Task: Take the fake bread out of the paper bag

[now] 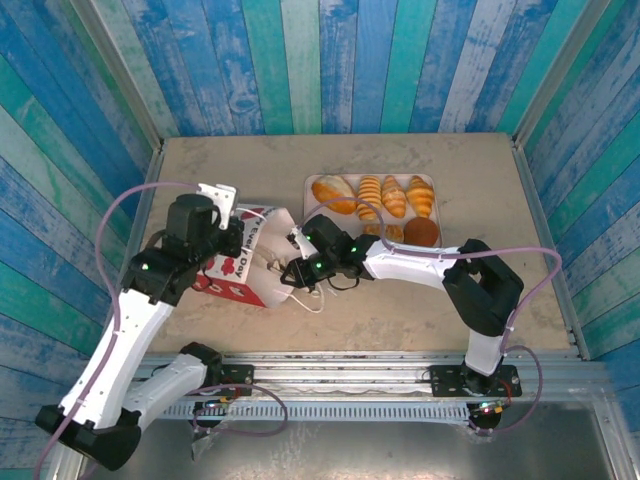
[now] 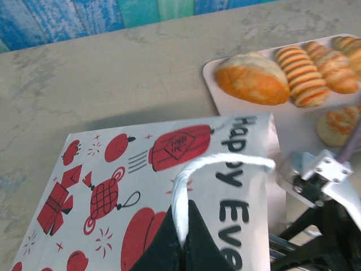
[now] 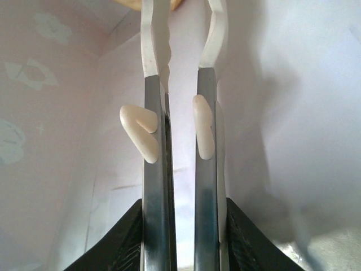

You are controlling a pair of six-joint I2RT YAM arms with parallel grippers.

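Red-and-white paper bag [image 1: 238, 272] is laid on its side at the desk's [image 1: 200, 170] near-left. Left jaws are clamped tight on its white string handle [image 2: 210, 162]. Right jaws sit inside the bag, slightly parted. Fake bread [image 3: 127, 3] is seen at their tips, but it is not gripped.

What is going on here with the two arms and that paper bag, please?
The left gripper is pinched shut on the white string handle of the paper bag, which lies tipped on its side. The right gripper reaches inside the bag, jaws slightly apart with nothing between them. A golden-brown bit shows just beyond its tips, possibly bread. Several fake bread pieces already lie on the pale tray beside the bag.
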